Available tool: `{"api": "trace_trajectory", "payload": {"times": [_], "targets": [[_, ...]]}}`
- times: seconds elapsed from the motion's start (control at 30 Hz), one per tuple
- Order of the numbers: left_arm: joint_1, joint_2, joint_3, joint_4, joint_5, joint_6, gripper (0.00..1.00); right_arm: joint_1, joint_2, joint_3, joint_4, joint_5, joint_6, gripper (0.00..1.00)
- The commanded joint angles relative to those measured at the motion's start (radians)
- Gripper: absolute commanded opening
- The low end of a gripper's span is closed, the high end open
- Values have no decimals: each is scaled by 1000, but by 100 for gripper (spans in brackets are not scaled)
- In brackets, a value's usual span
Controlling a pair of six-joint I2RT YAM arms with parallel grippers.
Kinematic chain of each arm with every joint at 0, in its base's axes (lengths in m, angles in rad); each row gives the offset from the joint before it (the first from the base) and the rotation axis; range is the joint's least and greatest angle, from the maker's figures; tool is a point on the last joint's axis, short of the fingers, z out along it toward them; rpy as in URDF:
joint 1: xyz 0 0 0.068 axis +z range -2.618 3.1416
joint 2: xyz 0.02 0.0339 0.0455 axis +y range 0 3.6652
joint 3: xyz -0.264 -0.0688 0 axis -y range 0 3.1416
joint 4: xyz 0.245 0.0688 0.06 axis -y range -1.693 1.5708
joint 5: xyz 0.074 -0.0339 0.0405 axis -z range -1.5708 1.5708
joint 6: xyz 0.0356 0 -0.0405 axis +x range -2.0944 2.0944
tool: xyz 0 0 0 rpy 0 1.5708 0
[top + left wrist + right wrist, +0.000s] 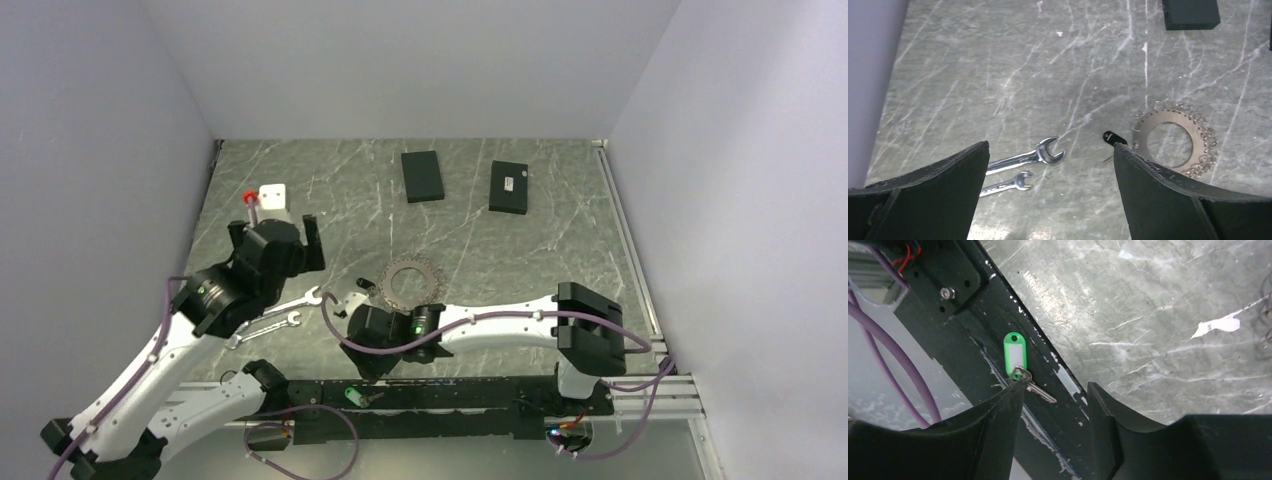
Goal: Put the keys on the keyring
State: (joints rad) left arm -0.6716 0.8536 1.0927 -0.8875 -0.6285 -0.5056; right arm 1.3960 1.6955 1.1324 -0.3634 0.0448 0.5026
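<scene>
**Green-tagged key off the tabletop, right hand at it**

Green-tagged key (1017, 362) lies flat on the black rail (993, 320) at the near edge, off the marble tabletop (1048, 75). Right hand (1057, 385) points down at it, fingers part-way apart, gripping nothing. The key's head sits at the tip of one finger and the blade points into the gap. Touching or just above it, can't tell. Likely reason for the pose: this key lies out of place and has to be fetched before it can go on the ring. The gap looks about right to straddle it, after a small shift toward the tag to centre it.

Keyring (1168, 117) lies flat mid-tabletop, small wire loops round its rim. It is beyond the right hand and well apart from the green key. A black-tagged key (1112, 137) lies just beside the ring, on the side nearer the left arm; whether it is hooked on, can't tell.

Left hand (1050, 145) moves above the tabletop, fingers wide apart, empty. The ring is ahead and to its right, and two wrenches (1023, 159) lie under it. Still moving, probably getting ready to steady the ring.
</scene>
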Motion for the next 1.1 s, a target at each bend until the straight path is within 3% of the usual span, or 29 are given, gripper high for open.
{"api": "trace_trajectory", "payload": {"times": [0.0,0.3,0.57,0.93,1.07], "targets": [[2,-92,-79,-28,-122,48,99,9,19,100,-129,32,189,53],[0,-150,-96,-40,-161,26,98,103,224,338,-311,86,385,49],[-12,-226,-106,-48,-204,13,96,121,248,335,-353,128,527,47],[-49,-236,-96,-81,-262,-6,95,147,279,335,-373,107,574,33],[-51,-228,-94,-84,-274,-4,95,153,291,330,-359,82,568,33]]}}
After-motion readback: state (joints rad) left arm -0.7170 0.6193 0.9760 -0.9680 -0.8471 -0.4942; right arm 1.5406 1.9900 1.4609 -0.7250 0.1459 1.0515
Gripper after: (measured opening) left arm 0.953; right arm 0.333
